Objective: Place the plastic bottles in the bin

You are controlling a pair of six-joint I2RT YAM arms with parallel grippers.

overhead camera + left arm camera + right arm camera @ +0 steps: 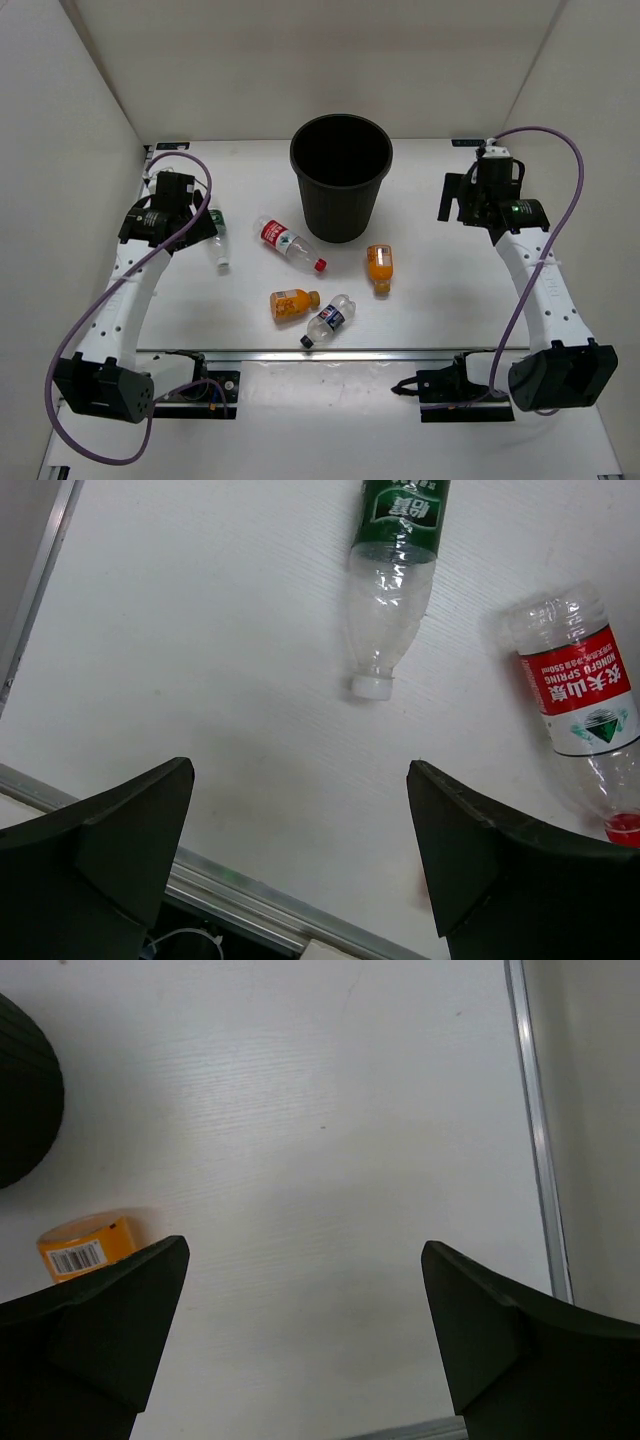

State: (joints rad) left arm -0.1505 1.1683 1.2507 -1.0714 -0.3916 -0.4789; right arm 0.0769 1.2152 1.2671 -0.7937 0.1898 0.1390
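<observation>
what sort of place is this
Probably a robot lab test cell: white walls box in a white table, a left arm and right arm are bolted at its near edge, and a black bin stands on it.

Orange bottle (85, 1248) near black bin (25, 1090)

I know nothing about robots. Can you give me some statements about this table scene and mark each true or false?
1. The round black plastic bin stands upright on the white table. True.
2. The left hand grips the clear plastic bottle with the green label. False: that hand is open and empty, and the bottle lies on the table ahead of it.
3. The right hand is open and holds nothing. True.
4. The clear plastic bottle with the red label and cap stands upright. False: it lies on its side.
5. Two stubby orange plastic bottles lie outside the bin. True.
</observation>
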